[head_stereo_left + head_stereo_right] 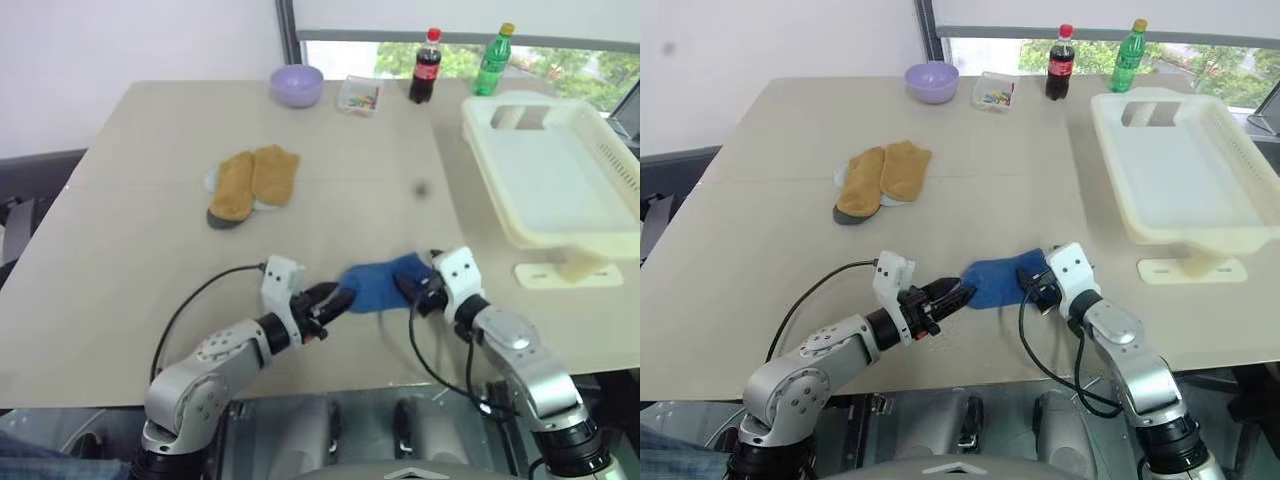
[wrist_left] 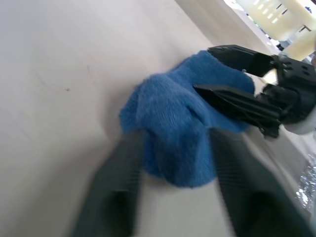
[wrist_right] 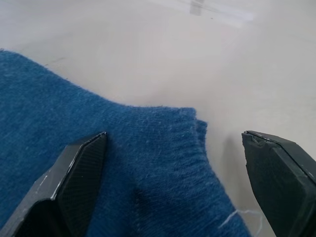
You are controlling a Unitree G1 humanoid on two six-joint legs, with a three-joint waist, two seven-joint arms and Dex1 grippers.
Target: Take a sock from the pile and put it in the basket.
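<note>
I am seeing both jaws standing open around the blue sock [image 1: 378,284] lying on the tabletop [image 1: 130,270], gripping nothing.

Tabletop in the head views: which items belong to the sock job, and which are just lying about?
Job: blue sock between both open claws, left claw, right claw; sock pile; basket.
Lying about: lilac bowl, clear box, cola bottle, green bottle.

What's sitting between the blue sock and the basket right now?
Bare tabletop between the blue sock and the basket, apart from the right gripper at the sock's basket-side end, its fingers open. The head views show it.
</note>
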